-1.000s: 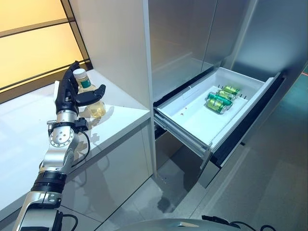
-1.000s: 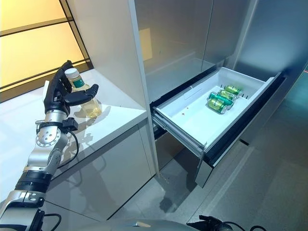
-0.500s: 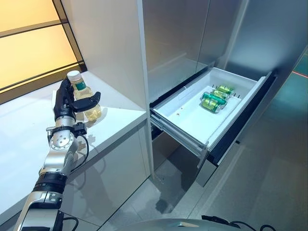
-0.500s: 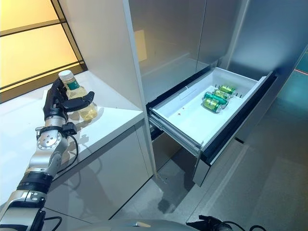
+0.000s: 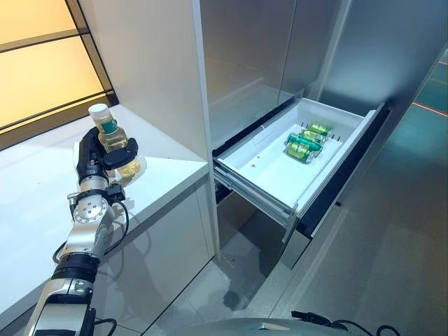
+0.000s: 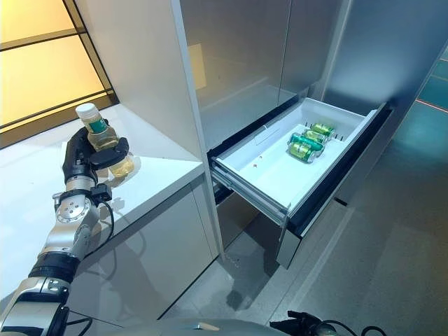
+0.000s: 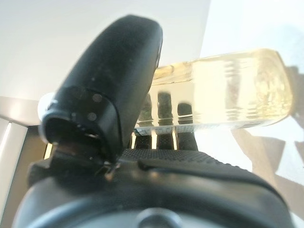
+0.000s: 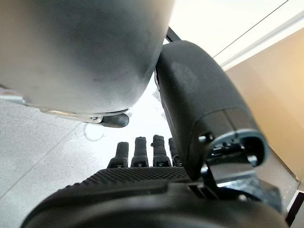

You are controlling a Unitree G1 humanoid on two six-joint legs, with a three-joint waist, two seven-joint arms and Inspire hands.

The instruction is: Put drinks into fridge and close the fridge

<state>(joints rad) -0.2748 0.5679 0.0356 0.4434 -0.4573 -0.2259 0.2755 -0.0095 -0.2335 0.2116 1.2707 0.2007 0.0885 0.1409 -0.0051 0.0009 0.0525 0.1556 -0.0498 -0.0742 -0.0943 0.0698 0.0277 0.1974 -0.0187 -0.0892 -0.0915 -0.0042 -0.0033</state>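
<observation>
Gripping the bottle (image 5: 113, 140) is the step I judge to be in hand: my left robot hand (image 5: 94, 155) has its fingers and thumb curled round the clear plastic body, at about nine o'clock in the head views. The bottle stands upright on the white bench (image 5: 35, 210), smooth and glossy, with pale yellow liquid, a green band at the neck and a white cap. The left wrist view shows the dark, rubbery thumb lying across the ribbed, rounded wall of the bottle.

Next, I reckon, comes a lift clear of the bench and a long carry past the tall white cabinet panel (image 5: 150, 70) toward two o'clock, where the fridge drawer (image 5: 280, 164) stands pulled out. It is a shallow white plastic tray behind brushed metal fronts, and green cans (image 5: 302, 143) lie on their sides at its far end, leaving bare floor nearer me.

My right robot hand (image 8: 142, 156) shows only in its own wrist view, fingers straight and holding nothing.
</observation>
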